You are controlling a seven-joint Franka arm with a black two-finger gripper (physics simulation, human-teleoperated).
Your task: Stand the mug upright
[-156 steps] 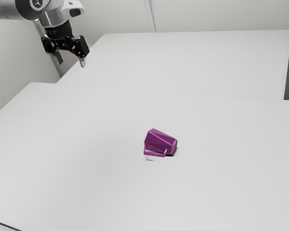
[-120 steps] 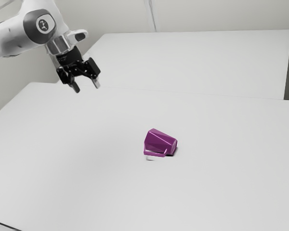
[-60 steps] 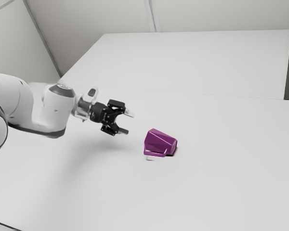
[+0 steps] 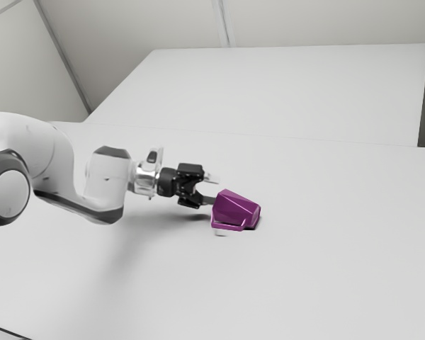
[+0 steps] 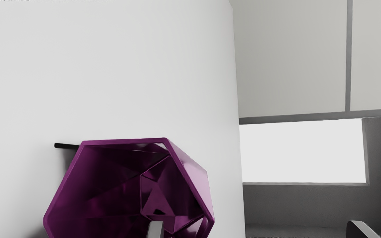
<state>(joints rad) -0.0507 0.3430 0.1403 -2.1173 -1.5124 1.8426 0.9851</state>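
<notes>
White table (image 4: pixel 149 283), purple mug (image 4: pixel 235 210) on side; pale walls (image 4: pixel 113 42) beyond.

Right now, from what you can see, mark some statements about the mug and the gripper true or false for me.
1. The purple mug lies on its side. True.
2. The mug's mouth faces away from the gripper. False: it faces the gripper.
3. The gripper is shut on the mug. False: its fingers stand apart, not clamped on it.
4. The mug's handle is purple. True.
</notes>
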